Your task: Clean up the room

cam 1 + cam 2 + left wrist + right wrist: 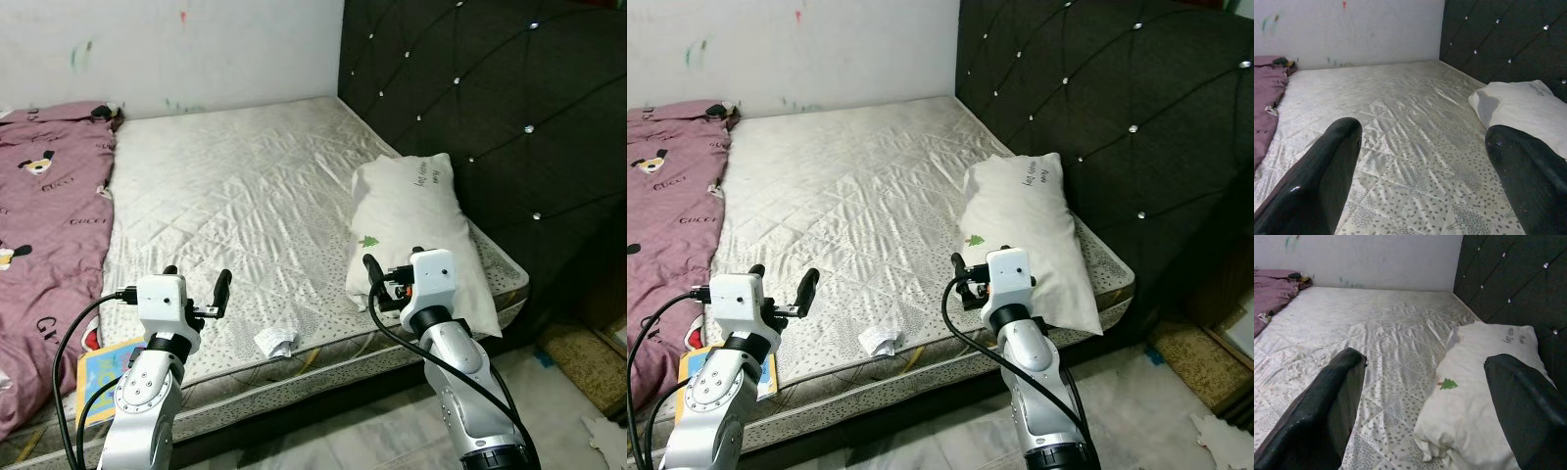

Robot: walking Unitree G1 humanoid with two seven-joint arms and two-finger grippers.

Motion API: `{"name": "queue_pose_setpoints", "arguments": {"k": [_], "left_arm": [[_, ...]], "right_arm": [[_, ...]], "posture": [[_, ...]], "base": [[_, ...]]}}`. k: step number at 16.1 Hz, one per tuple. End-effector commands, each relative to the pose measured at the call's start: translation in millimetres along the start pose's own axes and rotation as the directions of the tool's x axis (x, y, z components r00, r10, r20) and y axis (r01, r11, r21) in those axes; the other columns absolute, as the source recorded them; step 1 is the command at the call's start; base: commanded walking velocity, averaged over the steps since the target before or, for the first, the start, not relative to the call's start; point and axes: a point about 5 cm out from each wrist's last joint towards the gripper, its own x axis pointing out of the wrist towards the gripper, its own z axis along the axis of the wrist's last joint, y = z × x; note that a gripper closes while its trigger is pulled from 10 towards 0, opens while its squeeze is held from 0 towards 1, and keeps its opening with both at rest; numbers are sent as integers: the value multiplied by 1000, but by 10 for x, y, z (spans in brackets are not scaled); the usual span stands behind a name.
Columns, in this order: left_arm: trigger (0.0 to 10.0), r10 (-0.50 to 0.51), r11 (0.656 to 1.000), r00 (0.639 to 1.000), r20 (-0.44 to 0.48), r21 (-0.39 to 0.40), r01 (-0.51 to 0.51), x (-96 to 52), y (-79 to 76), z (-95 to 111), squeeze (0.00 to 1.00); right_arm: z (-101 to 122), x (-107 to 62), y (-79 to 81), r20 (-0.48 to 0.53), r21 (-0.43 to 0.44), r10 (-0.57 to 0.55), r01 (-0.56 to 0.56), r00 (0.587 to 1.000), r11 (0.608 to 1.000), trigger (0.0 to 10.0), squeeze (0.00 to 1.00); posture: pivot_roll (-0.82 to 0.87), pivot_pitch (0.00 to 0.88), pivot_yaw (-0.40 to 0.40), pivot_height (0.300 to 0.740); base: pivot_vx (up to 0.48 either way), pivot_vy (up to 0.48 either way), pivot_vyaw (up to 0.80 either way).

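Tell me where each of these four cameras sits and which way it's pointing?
Left eye view: on the head, looking down at the bed; both silver arms show, left gripper and right gripper raised and open.
Right eye view: beside it, same scene.
Left wrist view: along the left gripper's black fingers, across the mattress.
Right wrist view: along the right gripper's fingers, toward the white pillow.
All four share the pillow, the pink blanket and the black headboard.

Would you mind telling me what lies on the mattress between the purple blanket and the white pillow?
Mostly bare mattress; in the left eye view, only a crumpled paper scrap and a blue, yellow-edged book or board lie near the front edge between the blanket and the pillow.
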Motion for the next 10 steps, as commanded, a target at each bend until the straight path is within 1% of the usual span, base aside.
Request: {"name": "queue_pose_setpoints", "arguments": {"k": [1, 4, 7, 9, 10], "left_arm": [[10000, -12, 1000, 1000, 8, 8, 12, 2, 6, 19, 0], [10000, -13, 1000, 1000, 7, 8, 13, 3, 4, 19, 0], [10000, -15, 1000, 1000, 6, 8, 15, 7, 7, 19, 0], [10000, -15, 1000, 1000, 4, 10, 15, 14, 6, 16, 0], [10000, -10, 1000, 1000, 2, 13, 10, 21, 9, 13, 0]], "right_arm": [[24, 5, 3, 4, 4, 5, -5, 1000, 1000, 10000, 0], [21, 7, 17, 5, 6, 14, -14, 1000, 1000, 10000, 0], [23, 10, 24, 8, 10, 17, -17, 1000, 1000, 10000, 0], [20, 13, 10, 7, 17, 7, -8, 1000, 1000, 10000, 0], [20, 18, 10, 7, 16, 8, -8, 1000, 1000, 10000, 0]], "posture": [[27, 0, -38, 740], [27, 0, -38, 740], [29, 0, -38, 740], [30, 0, -38, 740], [32, 0, -39, 740]], "base": [[311, 0, 0], [319, 0, 0], [322, 0, 800], [298, 0, 0], [0, 0, 0]]}}
